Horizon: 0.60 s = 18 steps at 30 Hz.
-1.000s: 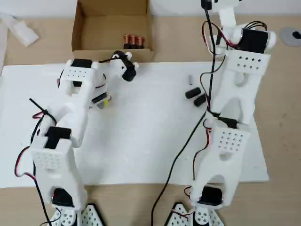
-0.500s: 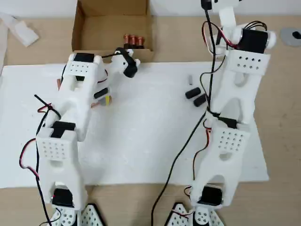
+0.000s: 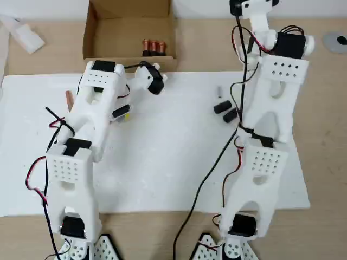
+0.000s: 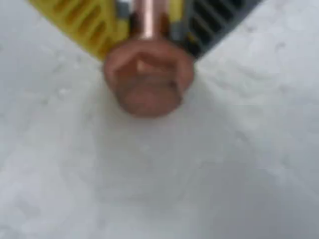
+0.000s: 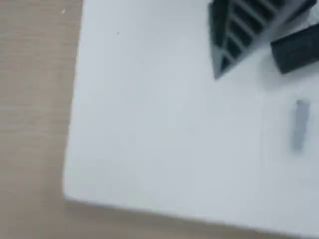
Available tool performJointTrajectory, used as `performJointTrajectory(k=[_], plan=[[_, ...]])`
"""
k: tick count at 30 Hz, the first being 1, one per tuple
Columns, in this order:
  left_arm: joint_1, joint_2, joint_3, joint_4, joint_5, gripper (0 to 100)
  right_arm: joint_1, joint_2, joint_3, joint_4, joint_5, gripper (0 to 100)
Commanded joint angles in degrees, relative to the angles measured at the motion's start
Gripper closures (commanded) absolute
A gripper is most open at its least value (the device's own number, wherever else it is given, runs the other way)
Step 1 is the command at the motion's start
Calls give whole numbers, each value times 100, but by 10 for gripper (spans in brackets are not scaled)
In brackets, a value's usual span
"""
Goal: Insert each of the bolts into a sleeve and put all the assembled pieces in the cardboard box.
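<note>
My left gripper (image 4: 149, 30) is shut on a copper bolt (image 4: 148, 74), head down just above the white mat. In the high view this gripper (image 3: 122, 114) sits below the cardboard box (image 3: 92, 32), which holds several assembled copper-and-black pieces (image 3: 153, 47). Another copper bolt (image 3: 69, 100) lies on the mat beside the left arm. Two black sleeves (image 3: 222, 106) (image 3: 230, 115) and a small grey pin (image 3: 219, 91) lie by the right arm. Part of my right gripper (image 5: 234, 35) hangs above the mat near a black sleeve (image 5: 299, 47) and the grey pin (image 5: 299, 124).
The white mat (image 3: 162, 162) covers the middle of the wooden table (image 3: 325, 162); its edge (image 5: 75, 149) runs close to the right gripper. A white object (image 3: 24, 32) lies at the far left corner and a grey disc (image 3: 335, 40) at the far right.
The left arm has swung right and toward the box with the bolt in its gripper, uncovering the loose bolt on the mat. The right arm has barely moved.
</note>
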Motion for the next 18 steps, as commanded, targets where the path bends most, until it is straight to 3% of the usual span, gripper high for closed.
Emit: performJointTrajectory(k=[1,8,14,18], plan=[[-35,-391,-536,334,448,986,92,-681,444,123,-255,616],[79,-1736,-1213,879,1635,986,-514,-2633,3213,114,-563,616],[440,-3108,-809,1407,2330,986,-1007,-3846,5253,-53,-2954,616],[818,-4286,141,1380,2664,986,-910,-3899,5877,-615,-3842,616]])
